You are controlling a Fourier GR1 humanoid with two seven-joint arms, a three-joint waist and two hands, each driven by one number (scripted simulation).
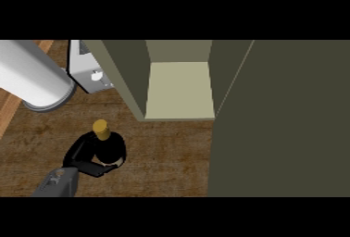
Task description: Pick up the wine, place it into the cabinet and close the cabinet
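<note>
Left hand (92, 162), fingers wrapped round dark glass wine bottle with gold cap (101, 131), bottle upright on brown wooden tabletop (171, 157), left of open olive-green cabinet (130, 78). Best handling: lift straight up, keep bottle vertical, clear shelf lip, steer inside of broad olive door (287, 120) standing open at right.

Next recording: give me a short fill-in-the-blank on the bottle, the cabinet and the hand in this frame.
1. The wine bottle has a ____ cap.
2. The cabinet has its door ____.
3. The bottle is ____ the cabinet, towards the view's lower left.
4. The left hand curls round the ____.

Missing words: yellow; open; outside; wine bottle.
</note>
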